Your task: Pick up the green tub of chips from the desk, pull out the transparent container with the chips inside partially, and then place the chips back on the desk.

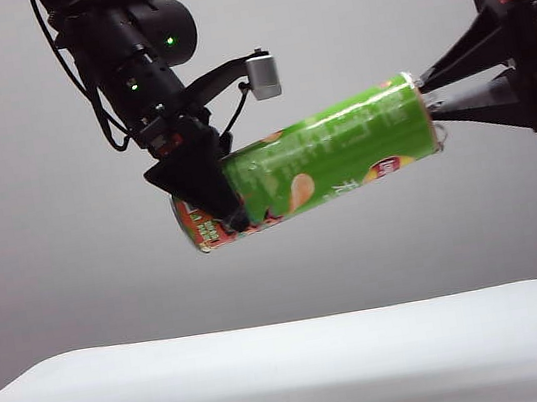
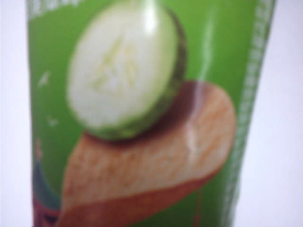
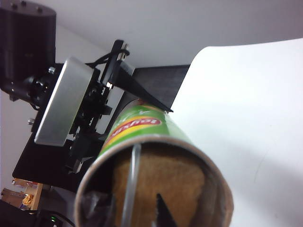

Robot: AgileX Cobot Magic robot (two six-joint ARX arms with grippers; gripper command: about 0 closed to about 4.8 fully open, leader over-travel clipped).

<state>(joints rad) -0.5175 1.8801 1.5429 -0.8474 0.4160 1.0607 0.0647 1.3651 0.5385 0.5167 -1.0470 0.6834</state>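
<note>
The long bright-green cylindrical chip can (image 1: pixel 318 158) hangs in mid-air across the middle of the exterior frame, tilted, its orange-red end lower at the left and its open end higher at the right. The left pincer (image 1: pixel 208 185) clenches the can near the lower end. The right pincer (image 1: pixel 434 108) meets the open mouth from the right edge of the frame; whether it grasps anything I cannot tell. Golden-yellow chips (image 3: pixel 163 182) fill the mouth in the right wrist view. The plain white counter (image 1: pixel 295 379) lies well below.
</note>
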